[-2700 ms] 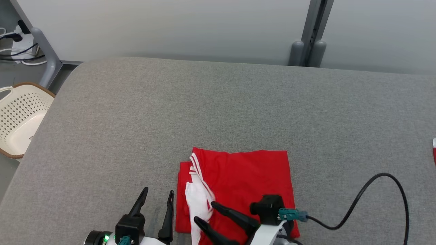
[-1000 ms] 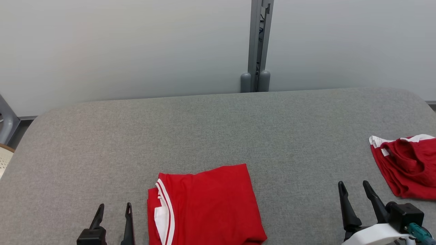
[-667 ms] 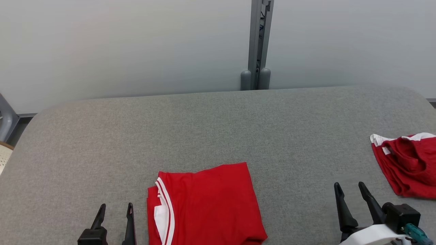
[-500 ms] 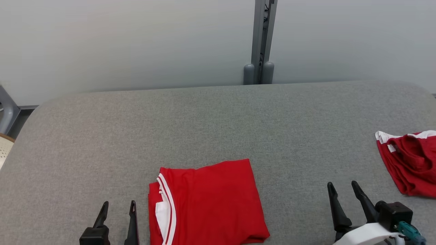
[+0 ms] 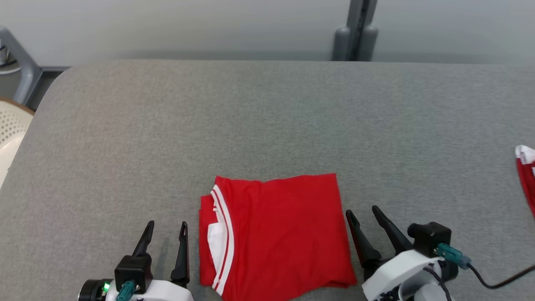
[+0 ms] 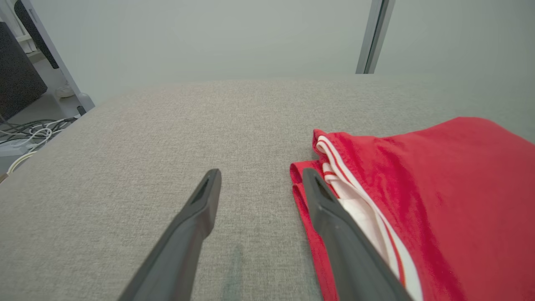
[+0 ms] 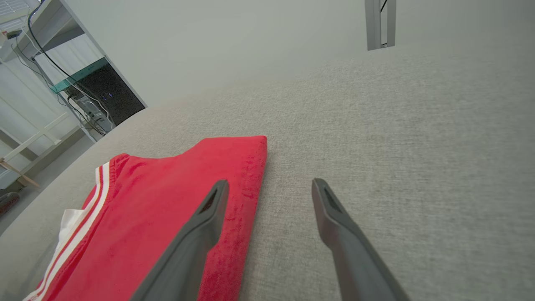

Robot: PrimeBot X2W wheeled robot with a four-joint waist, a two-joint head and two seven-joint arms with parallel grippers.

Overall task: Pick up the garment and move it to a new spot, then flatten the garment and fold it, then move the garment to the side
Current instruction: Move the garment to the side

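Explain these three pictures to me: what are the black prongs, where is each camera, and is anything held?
This is a two-armed robot. The wide picture comes from a camera on its head, looking down at a grey padded table. The black prongs are its fingers: the left gripper and right gripper, two each. The other two pictures come from wrist cameras looking along those fingers. A folded red shirt with white trim lies between the grippers. Both are open and hold nothing. Another red garment peeks in at the right edge, a cream basket at the left.
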